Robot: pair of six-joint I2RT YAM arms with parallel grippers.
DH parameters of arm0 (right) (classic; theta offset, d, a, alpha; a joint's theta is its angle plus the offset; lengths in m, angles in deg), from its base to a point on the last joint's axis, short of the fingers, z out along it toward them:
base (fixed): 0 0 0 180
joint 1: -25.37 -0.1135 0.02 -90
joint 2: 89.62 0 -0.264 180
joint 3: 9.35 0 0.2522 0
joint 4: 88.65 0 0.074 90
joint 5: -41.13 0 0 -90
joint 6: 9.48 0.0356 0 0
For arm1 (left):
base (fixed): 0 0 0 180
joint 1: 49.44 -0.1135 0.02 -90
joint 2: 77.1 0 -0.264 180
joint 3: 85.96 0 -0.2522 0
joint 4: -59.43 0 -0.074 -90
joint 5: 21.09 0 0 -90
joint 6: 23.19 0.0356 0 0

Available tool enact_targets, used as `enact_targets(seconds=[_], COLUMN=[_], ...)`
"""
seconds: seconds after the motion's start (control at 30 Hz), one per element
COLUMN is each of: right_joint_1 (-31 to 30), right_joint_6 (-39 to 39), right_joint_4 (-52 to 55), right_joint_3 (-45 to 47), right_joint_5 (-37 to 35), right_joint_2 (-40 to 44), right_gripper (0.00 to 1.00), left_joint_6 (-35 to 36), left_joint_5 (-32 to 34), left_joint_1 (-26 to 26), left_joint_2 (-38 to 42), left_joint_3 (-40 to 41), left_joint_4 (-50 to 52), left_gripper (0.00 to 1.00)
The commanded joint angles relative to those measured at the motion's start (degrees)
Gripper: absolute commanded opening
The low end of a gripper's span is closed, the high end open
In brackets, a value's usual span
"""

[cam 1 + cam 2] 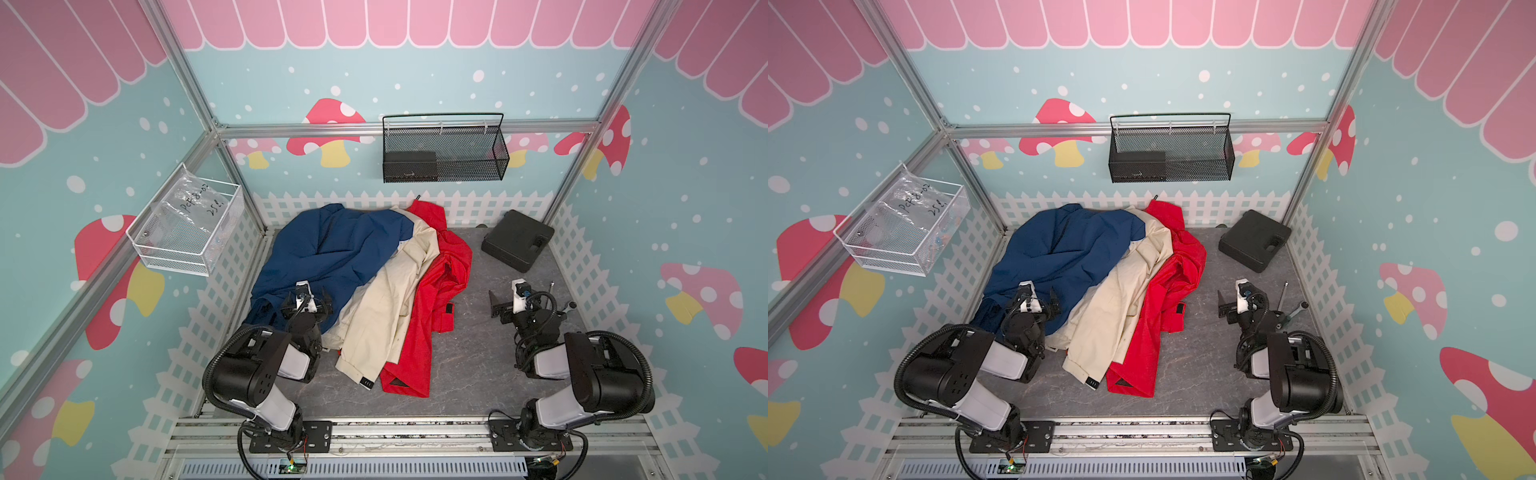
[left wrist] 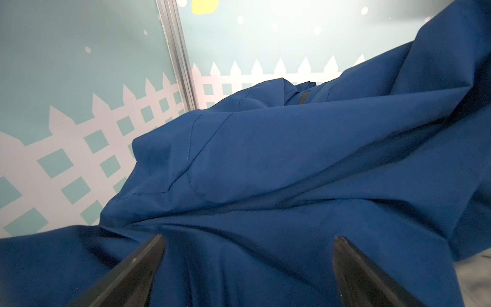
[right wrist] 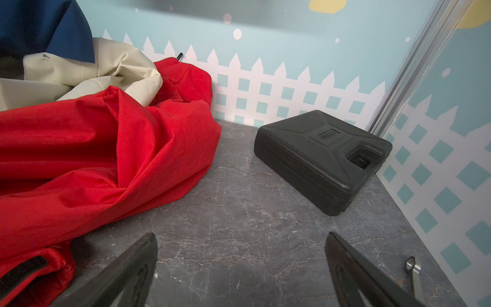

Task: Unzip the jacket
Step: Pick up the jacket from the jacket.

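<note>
1. The left tool [image 2: 248, 239] hangs with its jaws spread wide and holding nothing, low over the near part of the blue jacket [image 1: 332, 249]. I cannot tell whether it touches the cloth.
2. That jacket lies on the left side of the surface [image 1: 469, 365], reaching from beside the left arm's base back to the rear wall.
3. A dark line that looks like its zip [image 1: 326, 235] runs roughly away from the left arm, on the far half of the jacket and well ahead of the tool. The left wrist view shows a dark strip [image 2: 304, 97] near the far folds. No pull tab can be made out.
4. The right tool [image 3: 240, 236] is also spread and empty, over bare surface and well apart from the blue jacket. The left arm is plainly nearer.
5. A beige garment [image 1: 390, 299] lies between the blue jacket and a red jacket [image 1: 436, 299], overlapping both, so a reach from the right would cross two layers.
6. Which jacket is meant is not certain; blue seems likeliest.
7. A black case [image 1: 517, 245] sits at the far right, out of the way.
</note>
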State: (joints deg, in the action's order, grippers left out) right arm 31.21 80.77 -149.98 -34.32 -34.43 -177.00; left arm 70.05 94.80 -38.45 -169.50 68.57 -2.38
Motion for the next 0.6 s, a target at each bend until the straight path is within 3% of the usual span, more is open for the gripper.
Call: enact_targets(seconds=[0.0,0.23,0.33,0.43,0.5,0.57], right_joint_1=[-0.31,-0.31,-0.31,-0.36,-0.40,-0.40], right_joint_6=[-0.56,-0.40,0.35,1.74,5.04,11.00], right_joint_4=[-2.96,-3.40,3.09,13.57,20.34,25.93], right_joint_3=[0.57,0.77,1.45,-0.26,-2.32,-5.12], right_joint_5=[-0.22,-0.21,-2.53,-2.69,-1.53,-0.21], right_joint_2=[-0.23,0.11,8.05,18.66,23.81,26.45], right_gripper=[1.00,1.00,0.98,0.96,0.94,0.90], left_joint_6=[0.09,-3.42,-1.46,5.75,10.58,8.26], left_joint_5=[-0.49,1.42,1.21,8.55,13.87,13.94], left_joint_1=[-0.35,-2.24,-0.97,5.70,11.28,13.62], left_joint_2=[1.11,3.46,4.06,8.77,17.47,28.82], left_joint_3=[-1.14,-6.02,-1.26,0.92,-1.49,-7.52], left_joint_4=[0.44,12.57,3.49,-0.02,8.48,29.48], left_gripper=[0.99,0.99,0.99,0.99,0.99,0.99])
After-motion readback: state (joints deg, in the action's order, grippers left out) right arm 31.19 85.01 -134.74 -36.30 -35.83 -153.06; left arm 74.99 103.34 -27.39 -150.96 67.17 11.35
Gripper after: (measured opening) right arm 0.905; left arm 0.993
